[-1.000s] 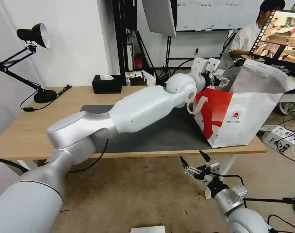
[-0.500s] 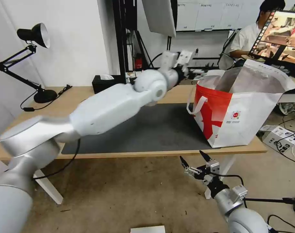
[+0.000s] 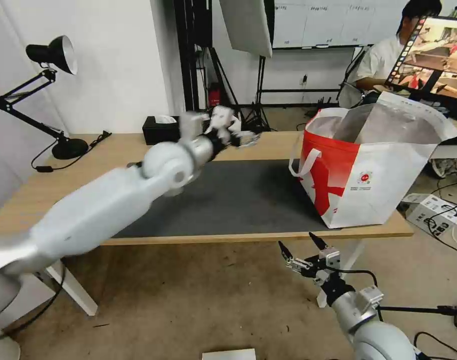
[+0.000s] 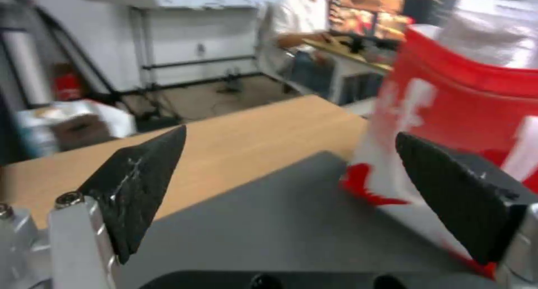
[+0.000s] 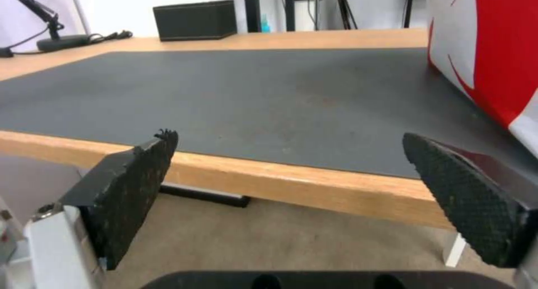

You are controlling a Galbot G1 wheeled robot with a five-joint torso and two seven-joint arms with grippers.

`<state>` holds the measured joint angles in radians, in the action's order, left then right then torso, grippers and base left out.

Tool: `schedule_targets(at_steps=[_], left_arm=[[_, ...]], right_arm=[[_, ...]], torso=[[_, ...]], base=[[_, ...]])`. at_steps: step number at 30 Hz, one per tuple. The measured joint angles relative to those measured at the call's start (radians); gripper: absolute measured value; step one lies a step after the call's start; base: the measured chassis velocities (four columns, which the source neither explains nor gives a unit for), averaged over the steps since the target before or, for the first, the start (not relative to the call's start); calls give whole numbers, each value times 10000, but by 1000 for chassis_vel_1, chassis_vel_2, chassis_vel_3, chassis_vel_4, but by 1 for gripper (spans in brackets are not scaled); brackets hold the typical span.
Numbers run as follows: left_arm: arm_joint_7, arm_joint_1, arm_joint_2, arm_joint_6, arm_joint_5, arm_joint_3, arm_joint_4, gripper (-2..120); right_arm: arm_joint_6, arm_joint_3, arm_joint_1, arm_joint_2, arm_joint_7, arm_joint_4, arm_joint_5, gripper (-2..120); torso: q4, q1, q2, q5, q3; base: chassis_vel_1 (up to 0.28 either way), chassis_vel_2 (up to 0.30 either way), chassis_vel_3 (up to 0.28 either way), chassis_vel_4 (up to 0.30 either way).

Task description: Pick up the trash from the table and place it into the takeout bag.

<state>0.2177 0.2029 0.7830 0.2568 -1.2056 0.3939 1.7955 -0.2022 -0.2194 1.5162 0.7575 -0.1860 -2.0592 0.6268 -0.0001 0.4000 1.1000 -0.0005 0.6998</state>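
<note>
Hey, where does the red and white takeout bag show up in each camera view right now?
Head view: takeout bag stands at the table's right end, on the mat.
Left wrist view: takeout bag beyond the open left claw.
Right wrist view: takeout bag at the mat's edge.
Shared landmark: dark grey mat.

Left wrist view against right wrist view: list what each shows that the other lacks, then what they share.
Left wrist view alone: the open left pincer above the dark grey mat, and a seated person at a monitor. Right wrist view alone: the open right pincer below the table's front edge, the black tissue box, the desk lamp base and floor. Both: light-wood table, mat, red-and-white takeout bag.
</note>
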Motion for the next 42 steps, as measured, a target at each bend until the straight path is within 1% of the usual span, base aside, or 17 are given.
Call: schedule_targets(at_steps=[4,5,6,8,10,12,13,15,16,17,19,23,25,26,32,39,42], left_arm=[[-218,1402,-707,-104,421,-1282,480,100],[-433,2867,-1216,-212,732,-2505,858,100],[-433,2867,-1216,-212,732,-2505,858,100],[-556,4221,-1603,-459,1144,-3729,1152,100],[-567,4554,-1679,-558,1269,-4023,1216,100],[-588,6047,-1930,-1072,1885,-5136,1415,100],[-588,6047,-1930,-1072,1885,-5136,1415,100],[-585,7757,-1936,-1773,2465,-6527,1577,100],[-585,7757,-1936,-1773,2465,-6527,1577,100],[-570,8739,-1742,-2126,2821,-7491,1701,100],[-603,9810,-1361,-2591,3208,-8423,1881,100],[-682,11060,-719,-2998,3737,-9271,2047,100],[-761,12177,12,-3305,4374,-9890,2151,100],[-761,12177,12,-3305,4374,-9890,2151,100],[-1139,13978,1471,-3747,5368,-10864,2545,100],[-1668,14987,2711,-4119,5914,-11066,2854,100],[-2157,15483,3291,-4230,6184,-11221,2893,100]], right_arm=[[0,-1,0,0,-4,0,0,100],[0,-1,0,0,-3,0,0,100],[0,-1,0,0,-3,0,0,100],[0,-1,0,-1,-4,0,0,100],[0,-1,0,-1,-4,0,0,100],[0,-1,0,0,-4,0,0,100],[0,-1,0,0,-4,0,0,100],[0,0,0,0,-3,0,0,100],[0,0,0,0,-3,0,0,100],[0,-1,0,0,-4,1,0,100],[0,-1,0,0,-5,0,0,100],[0,-1,0,0,-4,0,0,100],[0,0,0,0,-5,1,0,100],[0,0,0,0,-5,1,0,100],[0,-1,0,-1,-4,0,0,100],[0,-1,0,0,-4,0,0,100],[0,-1,0,0,-4,0,0,100]], torso=[[3,0,0,-1,0],[2,0,0,-1,0],[2,0,0,-1,0],[5,-1,1,-2,0],[5,-2,0,3,-1],[3,-1,2,1,0],[3,-1,2,1,0],[0,-1,2,3,0],[0,-1,2,3,0],[2,-1,2,3,0],[0,-1,2,5,0],[0,-1,1,5,1],[2,-2,1,2,0],[2,-2,1,2,0],[2,-2,0,7,0],[0,-1,0,7,1],[1,0,1,8,1]], base=[[0,0,0,0],[0,0,0,0],[0,0,0,0],[0,0,0,0],[0,0,0,0],[0,0,0,0],[0,0,0,0],[0,0,0,0],[0,0,0,0],[0,0,0,0],[0,0,0,0],[0,0,0,0],[0,0,0,0],[0,0,0,0],[0,0,0,0],[0,0,0,0],[0,0,0,0]])
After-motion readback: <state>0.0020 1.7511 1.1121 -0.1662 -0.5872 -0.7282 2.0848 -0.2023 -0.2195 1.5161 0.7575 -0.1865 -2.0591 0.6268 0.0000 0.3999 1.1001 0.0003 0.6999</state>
